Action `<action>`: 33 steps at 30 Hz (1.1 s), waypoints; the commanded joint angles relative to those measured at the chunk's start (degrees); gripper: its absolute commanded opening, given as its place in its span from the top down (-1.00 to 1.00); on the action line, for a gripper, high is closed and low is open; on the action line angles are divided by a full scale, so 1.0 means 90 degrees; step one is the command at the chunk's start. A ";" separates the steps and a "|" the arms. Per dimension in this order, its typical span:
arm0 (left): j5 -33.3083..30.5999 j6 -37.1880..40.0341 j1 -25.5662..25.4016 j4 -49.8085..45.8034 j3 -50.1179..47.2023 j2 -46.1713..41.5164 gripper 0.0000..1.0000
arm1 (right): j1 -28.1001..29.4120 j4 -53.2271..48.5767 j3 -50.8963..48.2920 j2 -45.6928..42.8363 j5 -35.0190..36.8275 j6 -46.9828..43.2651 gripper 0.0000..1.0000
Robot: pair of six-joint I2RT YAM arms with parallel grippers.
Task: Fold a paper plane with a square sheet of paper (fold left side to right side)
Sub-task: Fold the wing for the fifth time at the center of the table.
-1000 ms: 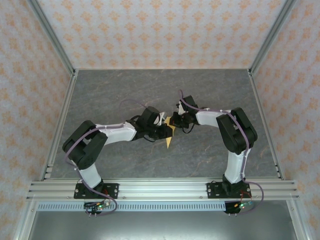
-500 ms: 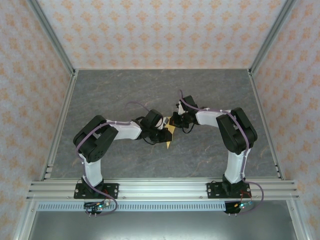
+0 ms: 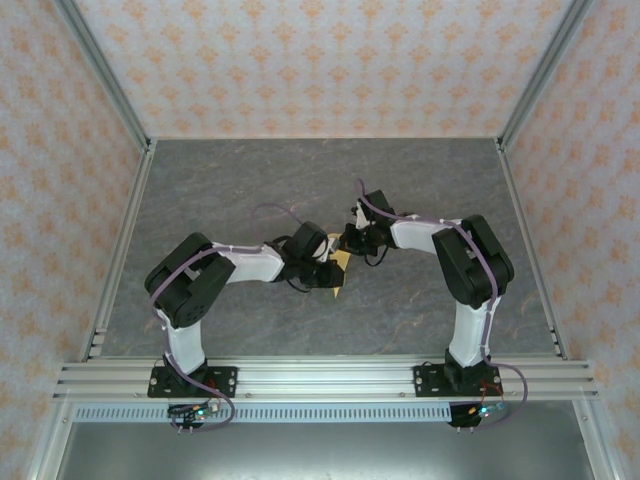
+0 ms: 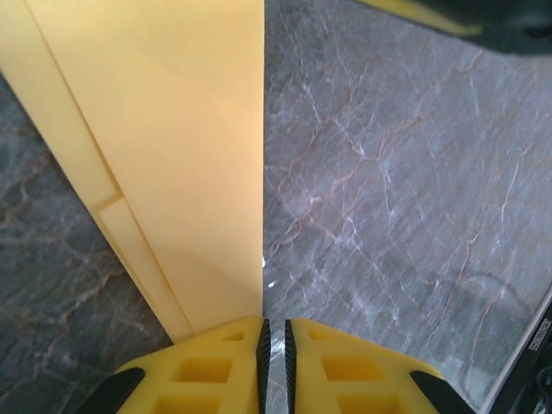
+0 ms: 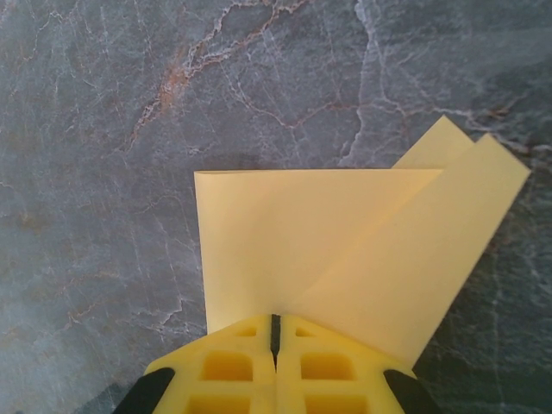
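Plainly, the square sheet of paper (image 5: pixel 345 224) is not a flat square here. It lies about midway across the grey marbled table (image 5: pixel 103 103), between the two arms, as a creased shape with overlapping layers and one point aimed back toward the arm bases.

The right pincer (image 5: pixel 276 321) is clenched. Its yellow fingers are pressed together with their tips over the near edge of the paper, which lies flat beneath them. I cannot tell whether it nips that edge or merely bears down on it. Either way, the likely purpose is to anchor the sheet so it does not skate over the smooth table.

The left pincer (image 4: pixel 274 326) sits on the opposite side, its fingers nearly together with only a slit between the black pads (the sheet's long straight edge runs right into that slit). I take it to be pressing the paper along that edge, which reads as the fold line or the flap meant to go from left to right. Pressing at the edge rather than mid-sheet makes sense: thin paper buckles if pushed from its middle, and pressure at the crease lets the arm steer where the fold lands.

The layered strips along the sheet's other side suggest several folds are already in, so the task looks well under way but not finished.
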 commanded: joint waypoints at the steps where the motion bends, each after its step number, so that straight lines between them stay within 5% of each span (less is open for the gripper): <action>1: -0.0003 0.0312 -0.0210 -0.1084 -0.0318 -0.0176 0.69 | 0.0000 -0.0542 -0.0039 0.0348 0.0642 -0.0143 1.00; 26: 0.0023 0.0547 -0.0659 -0.1165 -0.0828 -0.0555 0.70 | 0.0002 -0.0516 -0.0014 0.0355 0.0602 -0.0127 1.00; 33: 0.0078 0.0301 -0.0562 -0.0920 -0.1005 -0.1320 0.71 | 0.0000 -0.0557 0.0151 0.0126 0.0492 -0.0164 1.00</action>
